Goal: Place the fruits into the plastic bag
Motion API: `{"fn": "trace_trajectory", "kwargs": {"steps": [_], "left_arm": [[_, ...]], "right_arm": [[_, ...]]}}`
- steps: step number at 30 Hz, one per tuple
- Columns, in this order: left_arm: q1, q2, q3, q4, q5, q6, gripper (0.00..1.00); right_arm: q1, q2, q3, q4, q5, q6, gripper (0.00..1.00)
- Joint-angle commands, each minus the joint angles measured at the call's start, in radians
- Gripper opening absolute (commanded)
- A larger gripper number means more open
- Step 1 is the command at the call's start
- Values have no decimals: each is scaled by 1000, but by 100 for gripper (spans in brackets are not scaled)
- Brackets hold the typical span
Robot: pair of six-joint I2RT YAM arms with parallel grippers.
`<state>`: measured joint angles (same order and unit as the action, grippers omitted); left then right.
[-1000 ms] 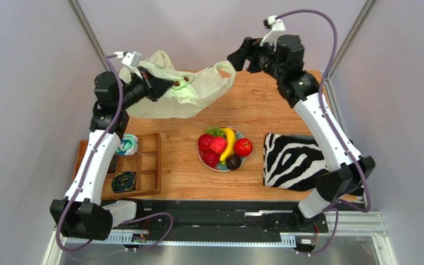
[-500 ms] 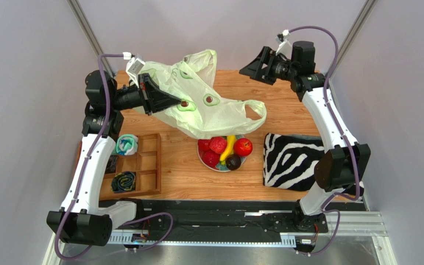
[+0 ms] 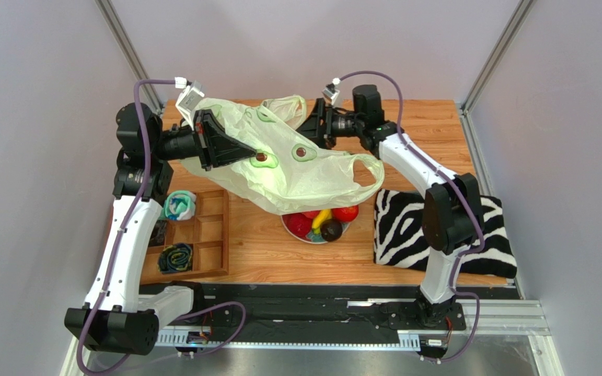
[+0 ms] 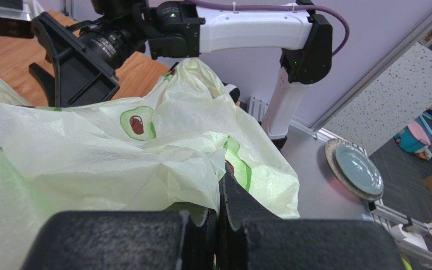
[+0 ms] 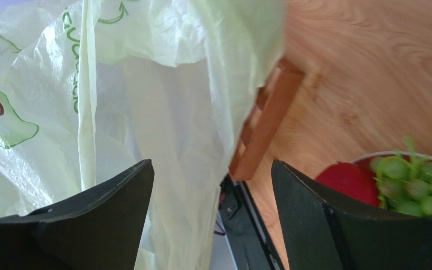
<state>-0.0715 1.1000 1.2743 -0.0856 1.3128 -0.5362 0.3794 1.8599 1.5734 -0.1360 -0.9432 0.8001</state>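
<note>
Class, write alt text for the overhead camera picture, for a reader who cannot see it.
The left pincer holds up a pale green plastic bag over a plate of fruits, while the right pincer reaches toward its far side. A zebra cloth lies right of the plate, a wooden tray left.

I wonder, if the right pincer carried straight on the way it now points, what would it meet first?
Most likely the plastic bag: its thin sheet hangs directly ahead of the open right pincer. The wooden tray and the grapes look farther off, though depth is unclear.
</note>
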Motion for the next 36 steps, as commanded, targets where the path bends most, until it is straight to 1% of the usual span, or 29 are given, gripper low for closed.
{"fn": "trace_trajectory", "kwargs": {"steps": [1,4,6,7,8,9,10,11,12,13,14,17,18,19,20,21,22,23,24,25,26,27,28,29,31,33,34,35,36], "left_arm": [[6,-23,23,26,32,-1,0],[6,-25,20,27,31,1,0],[6,-26,17,24,31,7,0],[6,-28,14,20,29,11,0],[6,-28,14,-3,28,21,0],[6,-29,13,-17,23,44,0],[6,-31,13,-31,10,57,0],[6,-34,10,-61,0,70,0],[6,-35,8,-74,-9,93,0],[6,-34,-3,-83,-24,102,0],[7,-31,-9,-92,-32,110,0],[9,-29,-26,-121,-67,133,0],[10,-28,-27,-134,-85,148,0],[12,-25,-27,-150,-122,159,0],[15,-20,-27,-182,-138,169,0],[16,-19,-27,-198,-156,186,0],[19,-17,-18,-221,-220,196,10],[24,-9,-12,-285,-260,220,16],[27,-3,-4,-319,-298,234,23],[32,3,17,-356,-366,251,39],[39,14,29,-421,-400,272,47],[42,18,39,-448,-434,280,52],[47,21,52,-488,-486,286,61],[55,23,57,-502,-513,289,65],[62,18,69,-532,-593,286,80],[67,14,79,-562,-677,266,82],[65,11,100,-609,-796,257,83],[90,8,112,-638,-870,231,83],[91,5,140,-673,-1029,213,84]], "right_arm": [[45,34,19,265,-75,213,80],[90,59,28,320,-81,278,79],[114,73,5,438,-77,348,75],[118,76,-9,496,-71,390,61],[115,78,-21,619,-51,483,52],[107,78,-38,668,-36,517,44],[102,76,-41,706,-20,545,30],[84,74,-44,776,7,591,21],[73,68,-42,801,21,606,14],[61,62,-39,820,35,620,2],[40,53,-38,838,61,623,0],[0,4,-30,808,95,584,0],[-5,-10,-29,784,102,524,0],[-8,-45,-17,751,109,486,0],[-10,-60,-10,665,125,432,0],[-10,-82,-1,618,139,383,0],[-7,-115,2,577,156,294,0],[-2,-137,-1,508,199,254,0],[1,-155,-6,481,224,222,0],[4,-191,-9,455,251,158,0],[13,-203,-12,410,298,130,0],[19,-217,-7,391,320,104,0],[29,-228,-3,372,343,62,0],[44,-244,10,339,387,38,0],[68,-255,33,299,437,-5,0],[116,-254,78,245,503,-81,0],[130,-249,89,236,521,-97,0],[157,-234,103,225,555,-110,0],[170,-223,131,213,578,-110,0]]}}
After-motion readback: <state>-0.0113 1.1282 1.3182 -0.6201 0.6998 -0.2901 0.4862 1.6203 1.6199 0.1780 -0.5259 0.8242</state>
